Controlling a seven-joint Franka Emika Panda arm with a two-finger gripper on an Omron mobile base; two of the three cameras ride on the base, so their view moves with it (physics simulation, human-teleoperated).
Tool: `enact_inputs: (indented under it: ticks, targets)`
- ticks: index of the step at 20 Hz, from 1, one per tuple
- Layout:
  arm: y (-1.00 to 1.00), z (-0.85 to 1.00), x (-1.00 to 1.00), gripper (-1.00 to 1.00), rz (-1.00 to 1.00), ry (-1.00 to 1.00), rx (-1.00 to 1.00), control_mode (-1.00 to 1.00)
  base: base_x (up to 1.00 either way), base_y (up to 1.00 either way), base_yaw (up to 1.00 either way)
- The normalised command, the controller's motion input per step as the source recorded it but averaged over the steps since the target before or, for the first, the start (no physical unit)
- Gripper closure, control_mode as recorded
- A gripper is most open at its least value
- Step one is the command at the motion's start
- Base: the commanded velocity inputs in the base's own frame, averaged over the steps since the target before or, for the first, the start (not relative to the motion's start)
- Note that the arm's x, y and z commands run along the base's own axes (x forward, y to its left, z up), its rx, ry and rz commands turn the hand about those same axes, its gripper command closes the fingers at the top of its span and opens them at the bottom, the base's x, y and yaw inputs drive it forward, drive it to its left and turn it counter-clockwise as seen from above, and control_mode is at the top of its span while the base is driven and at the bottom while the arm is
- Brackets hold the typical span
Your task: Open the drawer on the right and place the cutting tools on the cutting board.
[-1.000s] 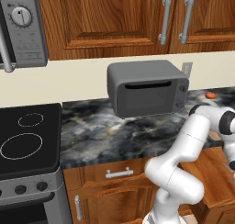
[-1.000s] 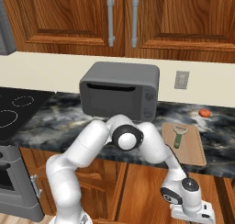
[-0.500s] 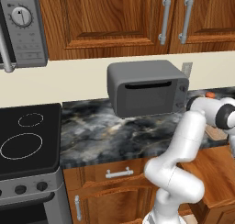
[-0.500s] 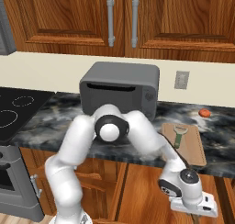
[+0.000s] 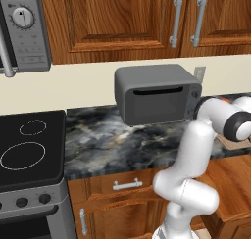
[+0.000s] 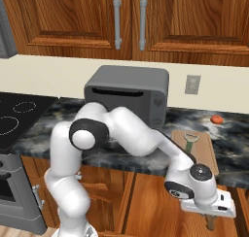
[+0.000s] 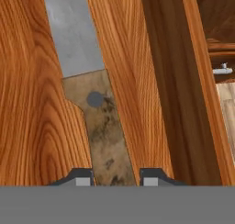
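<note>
- The two-finger gripper is being held above the open shallow wood drawer, with its small dark fingertips set on either side of the mottled brown handle of a knife with a flat silvery-grey blade; the jaws are standing narrow and appear to be closed on that handle, though firm contact is being hidden at the frame's bottom edge.
- The knife is being gripped by its handle rather than its blade, presumably so that the blade is pointing away from the hand and a thicker part is being offered to the pads.
- The knife is lifted off the drawer's lighter wood floor, beside the darker side wall, and the hand is being raised with it.
- In the right base view, the gripper is being held below the counter edge, under the thin light tan wooden cutting board.
- A slender green-handled utensil is already lying on that board, so one tool is judged placed.
- A small red-orange round thing is lying on the dark marbled counter behind the board, near a grey toaster oven.
</note>
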Motion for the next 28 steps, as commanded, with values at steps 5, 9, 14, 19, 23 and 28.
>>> enact_inputs:
  ticks: [5, 9, 14, 19, 23, 28]
  targets:
    - [0.0, 0.95, 0.16, 1.0, -0.02, -0.12, 0.0, -1.0, 0.0, 0.0, 0.0]
    - [0.0, 0.34, 0.48, 1.0, -0.03, -0.03, 0.0, -1.0, 0.0, 0.0, 0.0]
    - [0.0, 0.02, 0.64, 1.0, 0.0, 0.1, 0.0, -1.0, 0.0, 0.0, 0.0]
    - [0.0, 0.0, 0.64, 1.0, 0.0, 0.13, 0.0, -1.0, 0.0, 0.0, 0.0]
    - [-0.04, 0.0, 0.67, 1.0, 0.0, 0.11, 0.0, -1.0, 0.0, 0.0, 0.0]
    - [-0.07, -0.01, 0.61, 1.0, 0.0, 0.02, 0.0, -1.0, 0.0, 0.0, 0.0]
